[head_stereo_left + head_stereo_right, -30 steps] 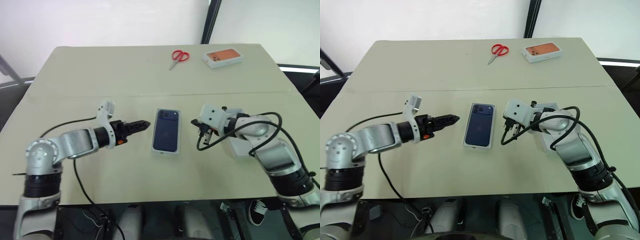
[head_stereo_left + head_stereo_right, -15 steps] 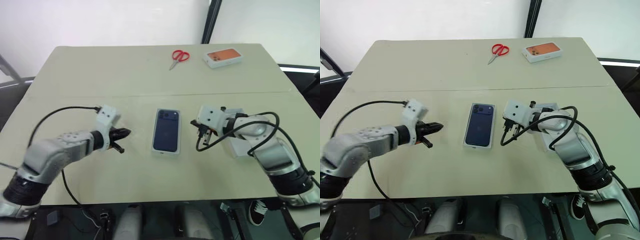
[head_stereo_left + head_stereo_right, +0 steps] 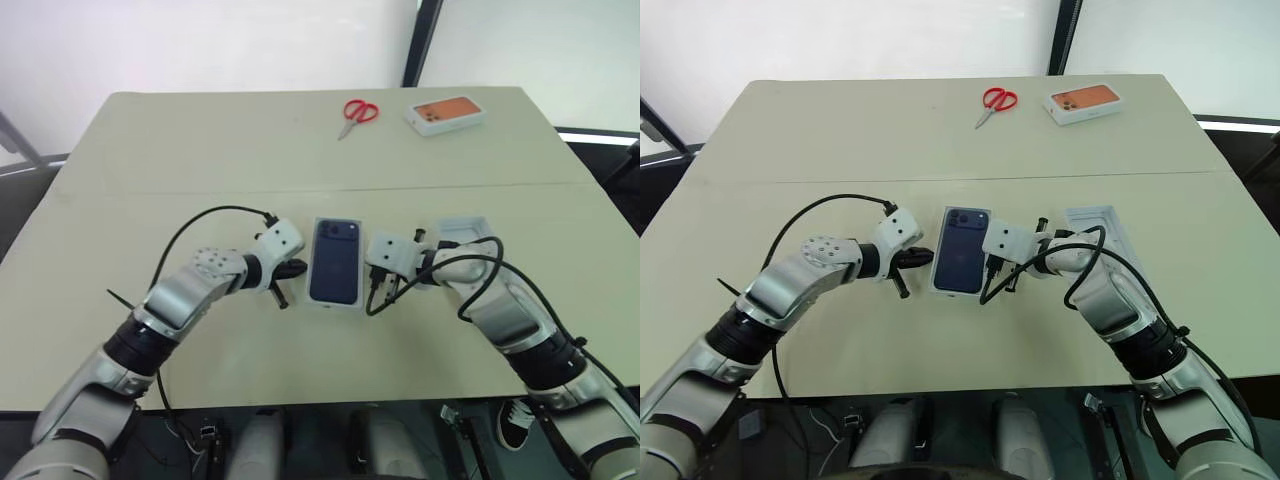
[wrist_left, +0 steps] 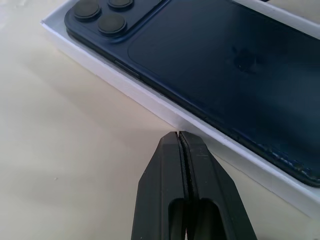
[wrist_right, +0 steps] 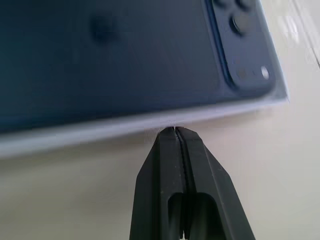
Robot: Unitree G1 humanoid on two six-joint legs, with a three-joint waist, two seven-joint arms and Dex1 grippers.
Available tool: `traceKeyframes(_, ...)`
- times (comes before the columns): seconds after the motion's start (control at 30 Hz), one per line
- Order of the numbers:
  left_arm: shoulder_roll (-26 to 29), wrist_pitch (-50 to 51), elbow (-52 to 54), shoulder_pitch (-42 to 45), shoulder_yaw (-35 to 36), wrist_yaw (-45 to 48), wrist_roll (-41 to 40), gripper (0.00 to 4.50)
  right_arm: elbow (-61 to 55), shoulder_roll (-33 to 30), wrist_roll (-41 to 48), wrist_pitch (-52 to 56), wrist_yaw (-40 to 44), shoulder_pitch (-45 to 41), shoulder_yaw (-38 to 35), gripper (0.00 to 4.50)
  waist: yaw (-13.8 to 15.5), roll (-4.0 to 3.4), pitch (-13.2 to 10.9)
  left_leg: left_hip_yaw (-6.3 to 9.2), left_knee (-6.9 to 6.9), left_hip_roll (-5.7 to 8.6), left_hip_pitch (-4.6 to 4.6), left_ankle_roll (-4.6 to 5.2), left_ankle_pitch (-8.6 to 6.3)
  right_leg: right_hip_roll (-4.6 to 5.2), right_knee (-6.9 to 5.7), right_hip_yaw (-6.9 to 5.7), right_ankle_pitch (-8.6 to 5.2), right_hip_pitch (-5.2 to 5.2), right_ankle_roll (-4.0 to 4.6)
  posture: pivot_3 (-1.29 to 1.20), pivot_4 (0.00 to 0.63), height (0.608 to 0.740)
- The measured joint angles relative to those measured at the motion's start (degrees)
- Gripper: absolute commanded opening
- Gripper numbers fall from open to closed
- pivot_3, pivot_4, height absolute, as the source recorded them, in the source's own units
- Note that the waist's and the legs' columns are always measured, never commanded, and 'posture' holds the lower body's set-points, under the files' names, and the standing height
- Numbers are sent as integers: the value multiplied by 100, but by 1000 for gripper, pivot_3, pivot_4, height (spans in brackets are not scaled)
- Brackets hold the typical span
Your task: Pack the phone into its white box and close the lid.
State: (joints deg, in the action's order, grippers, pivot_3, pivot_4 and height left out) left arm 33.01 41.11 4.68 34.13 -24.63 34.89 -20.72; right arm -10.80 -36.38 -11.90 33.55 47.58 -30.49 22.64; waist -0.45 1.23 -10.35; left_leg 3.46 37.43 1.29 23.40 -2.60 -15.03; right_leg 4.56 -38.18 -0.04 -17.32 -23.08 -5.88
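The dark blue phone, in its open white box, lies flat on the table (image 3: 200,160), right between the two grippers. The left gripper (image 4: 179,137) has its two black fingers pressed together on nothing, their tips just short of the box's white side wall near the middle of the long side. The right gripper (image 5: 174,131) is likewise pinched shut and empty, its tips at the box's opposite long wall, seemingly touching it. The white box's lid lies open side up just behind the right arm, nothing in it. Well beyond both sets of fingers, at the table's far side, lie one pair of red scissors (image 3: 356,114) and one orange-printed box (image 3: 446,113), apart from each other.
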Motion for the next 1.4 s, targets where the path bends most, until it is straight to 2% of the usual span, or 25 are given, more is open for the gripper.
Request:
traceKeyframes(0.27,-682,540,117,-7,88,43,48,63,-171,-369,-41,191,158,149,-218,0,-11,0,0,0,1,1,1,2,-1,2,-1,0,0,0,-1,0,150,740)
traceKeyframes(0.6,-1451,715,-135,174,-54,229,398,63,-943,-1139,73,362,639,982,-790,0,-9,-2,1,0,4,3,-1,4,-2,1,-2,0,0,4,-1,0,150,740)
traceKeyframes(1.0,-1696,819,-199,183,-60,456,560,63,-1022,-1257,89,387,677,1209,-962,0,-8,-2,1,0,5,2,-2,4,-2,1,-2,0,0,5,-1,0,150,740)
traceKeyframes(1.4,-1706,962,-74,183,-119,635,631,63,-966,-1306,89,340,679,1198,-969,0,-12,-2,1,0,6,1,-2,4,-2,1,-2,0,0,6,-1,0,150,740)
